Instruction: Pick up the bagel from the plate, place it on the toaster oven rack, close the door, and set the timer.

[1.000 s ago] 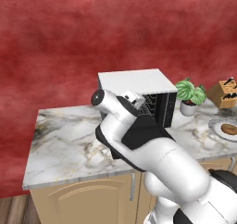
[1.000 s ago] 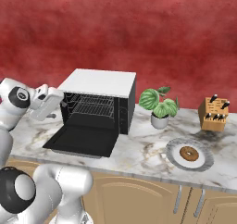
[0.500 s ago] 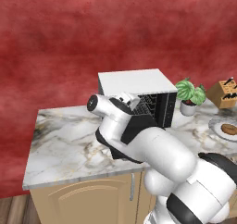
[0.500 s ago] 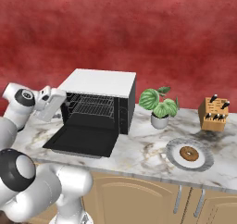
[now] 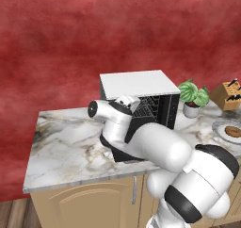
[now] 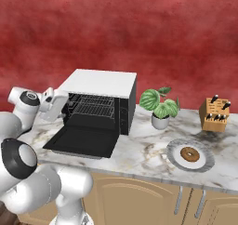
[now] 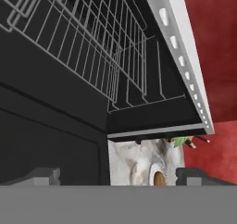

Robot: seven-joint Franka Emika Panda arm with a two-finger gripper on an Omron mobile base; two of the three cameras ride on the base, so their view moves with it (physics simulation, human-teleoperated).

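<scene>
While the left base view has much of the counter [image 5: 66, 142] blocked by the white arm, the right base view lays the scene open: the toaster oven [image 6: 100, 82] stands on the marble with its door [image 6: 83, 142] dropped flat toward the front, and the wire rack [image 6: 95, 109] spans the dark inside with nothing resting on it. In that same view the gripper [image 6: 56, 105] hangs at the left side of the oven mouth, above the lowered door. Its fingers are spread wide and hold nothing; in the hand view the two dark fingertips [image 7: 44, 176] sit far apart at the bottom, with the rack [image 7: 92, 38] tilted overhead. Well to the right of the oven, past a potted plant [image 6: 160, 110], the plate [image 6: 190, 155] lies on the counter with the brown bagel [image 6: 189, 154] lying on it. A wooden knife block [image 6: 214, 115] stands behind the plate, near the red wall. From the left base view the plate [image 5: 221, 128] and bagel [image 5: 232, 131] show at the right edge.
</scene>
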